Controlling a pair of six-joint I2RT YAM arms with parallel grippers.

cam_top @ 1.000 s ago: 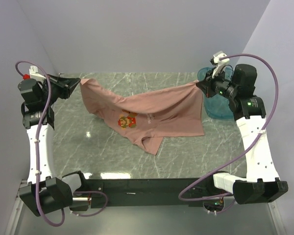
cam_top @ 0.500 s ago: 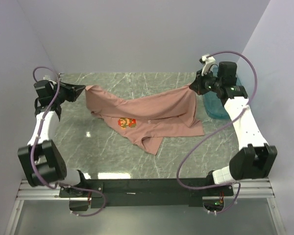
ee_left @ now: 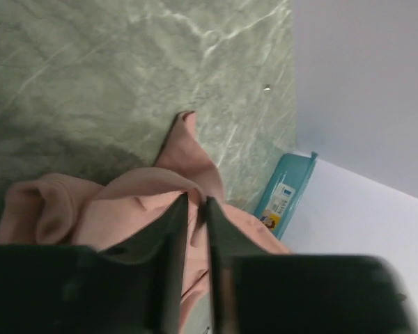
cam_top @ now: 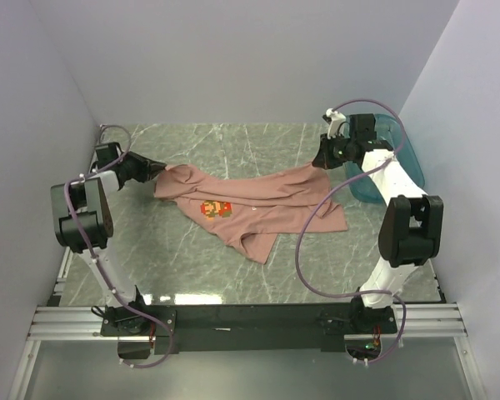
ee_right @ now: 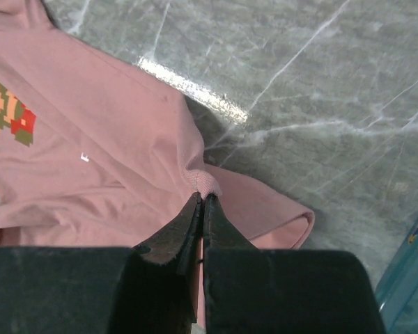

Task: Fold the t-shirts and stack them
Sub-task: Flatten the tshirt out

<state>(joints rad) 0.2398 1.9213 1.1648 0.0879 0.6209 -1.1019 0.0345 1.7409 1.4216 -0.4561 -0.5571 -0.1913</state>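
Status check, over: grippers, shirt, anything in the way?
Right gripper shut on shirt edge. Left gripper jaws a crack apart, cloth between; grip unclear. Shirt spread on table, print up, not folded. Tub at far right.

Left arm (cam_top: 82, 208) reaches to the far left, wrist low. Left gripper (cam_top: 156, 169) points inward, jaws a slit apart, pinching the t-shirt (cam_top: 258, 196) edge. Right arm (cam_top: 400, 200) reaches far right. Right gripper (cam_top: 320, 157) angles inward, jaws clamped on a t-shirt fold.
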